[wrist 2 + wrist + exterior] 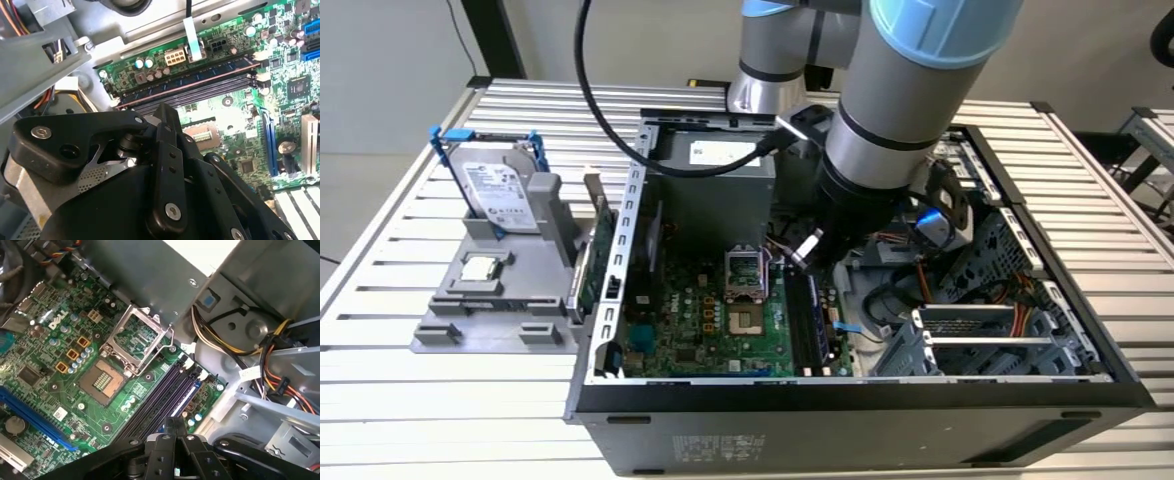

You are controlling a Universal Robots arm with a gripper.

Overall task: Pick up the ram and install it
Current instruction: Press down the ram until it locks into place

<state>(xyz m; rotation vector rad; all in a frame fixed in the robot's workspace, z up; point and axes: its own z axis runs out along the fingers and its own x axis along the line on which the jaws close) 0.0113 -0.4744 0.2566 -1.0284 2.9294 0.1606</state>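
While an open case (854, 398) lies on the slatted surface (454, 400), the arm (894, 130) reaches down into it. The ram (807, 320) stands in a slot on the board (707, 320), toward the exterior view's right, its long axis running near to far. The tool (811, 255) sits at the ram's far end, with its fingers apparently pressed together and gripping nothing.

Slatted metal worktable (427, 400) under bright, even light; pale wall (387, 60) behind, grey floor (354, 190) beside it.
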